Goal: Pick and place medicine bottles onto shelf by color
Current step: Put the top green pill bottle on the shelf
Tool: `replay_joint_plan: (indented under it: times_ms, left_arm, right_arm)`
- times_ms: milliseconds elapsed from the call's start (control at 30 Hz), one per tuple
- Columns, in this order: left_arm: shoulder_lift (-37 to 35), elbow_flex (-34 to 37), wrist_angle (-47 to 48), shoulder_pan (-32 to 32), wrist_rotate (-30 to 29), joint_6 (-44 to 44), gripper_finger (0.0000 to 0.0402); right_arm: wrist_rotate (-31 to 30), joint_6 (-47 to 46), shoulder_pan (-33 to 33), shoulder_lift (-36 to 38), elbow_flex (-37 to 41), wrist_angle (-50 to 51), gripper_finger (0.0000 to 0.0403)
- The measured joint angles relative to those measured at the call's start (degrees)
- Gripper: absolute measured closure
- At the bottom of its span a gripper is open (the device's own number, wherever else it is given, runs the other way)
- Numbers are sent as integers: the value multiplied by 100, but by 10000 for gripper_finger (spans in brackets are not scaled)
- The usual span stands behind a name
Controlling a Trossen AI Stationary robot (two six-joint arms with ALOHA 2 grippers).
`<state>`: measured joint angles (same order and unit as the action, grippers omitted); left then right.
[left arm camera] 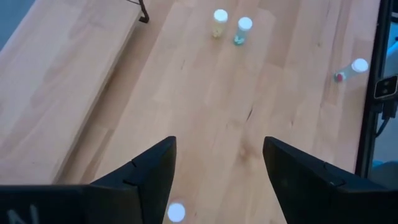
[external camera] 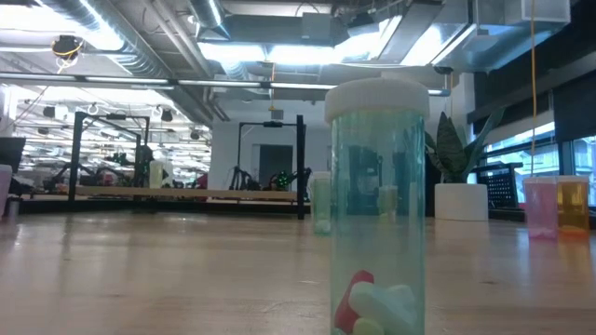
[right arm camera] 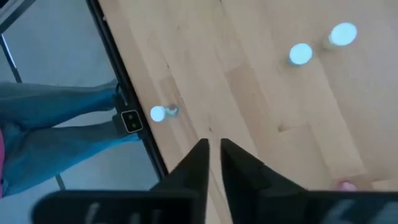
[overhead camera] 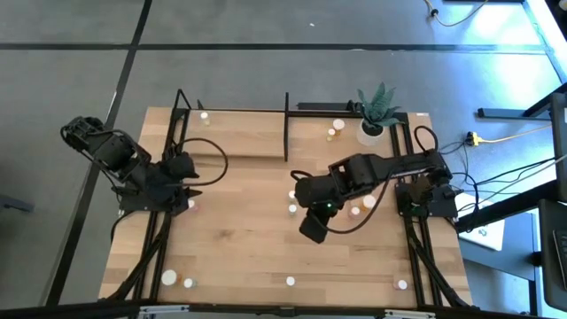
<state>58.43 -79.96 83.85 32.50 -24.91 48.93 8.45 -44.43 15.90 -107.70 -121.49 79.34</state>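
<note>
My right gripper (overhead camera: pixel 312 232) hangs mid-table, nearly closed and empty, above scattered bottles (overhead camera: pixel 291 209). My left gripper (overhead camera: pixel 190 190) waits open, holding nothing, by the shelf (overhead camera: pixel 239 133).

You have small white-capped bottles (overhead camera: pixel 291 209) scattered upright across the bench: several mid-bench, a few along the near edge (overhead camera: pixel 290 281), one at the far left of the shelf (overhead camera: pixel 204 115), and two at the far right (overhead camera: pixel 337 125). The nearest, clear green (external camera: pixel 378 209), holds pills. A pink one (external camera: pixel 540 207) and an orange one (external camera: pixel 572 205) stand side by side. The shelf (overhead camera: pixel 239 133) is a pale board in a black frame along the far edge.
</note>
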Motion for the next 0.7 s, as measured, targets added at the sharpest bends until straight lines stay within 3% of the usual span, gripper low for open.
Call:
replay_joint_plan:
  times_ms: [200, 433, 567, 700]
  left_arm:
    - [0, -1, 18, 71, -68, 0, 168]
    - [0, -1, 16, 71, -72, 4, 168]
    - [0, 0, 16, 71, -75, 4, 168]
    - [0, -2, 14, 71, -82, 23, 168]
  right_arm:
    - [-295, 141, -4, -52, 0, -1, 273]
    - [-1084, 927, 2, -376, 0, -29, 190]
    - [-1097, 993, 2, -677, 4, -6, 168]
    - [-1301, 143, -31, -952, 4, -39, 166]
